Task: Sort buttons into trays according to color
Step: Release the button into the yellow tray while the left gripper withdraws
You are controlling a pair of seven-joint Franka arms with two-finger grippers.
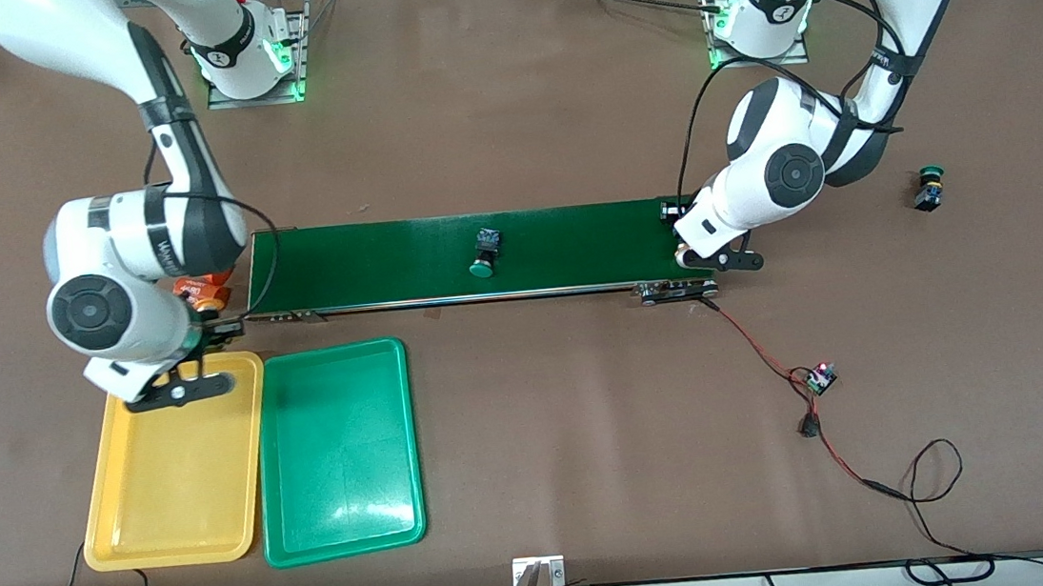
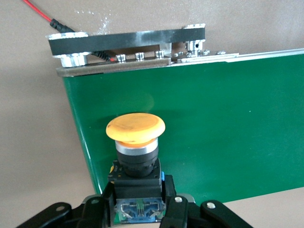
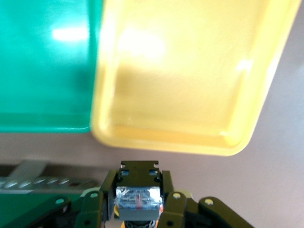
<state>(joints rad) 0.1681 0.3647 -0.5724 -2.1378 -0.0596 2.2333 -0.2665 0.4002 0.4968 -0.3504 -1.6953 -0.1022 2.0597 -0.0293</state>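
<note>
From the front camera we see a dark green belt across the table's middle, with a green button lying on it. Another green button stands on the table at the left arm's end. A yellow tray and a green tray lie side by side nearer the camera.

In the left wrist view, we see the left gripper clamped on a yellow button over the belt's end.

In the right wrist view, we see the right gripper clamped on a second button, cap hidden, beside the yellow tray's rim.
</note>
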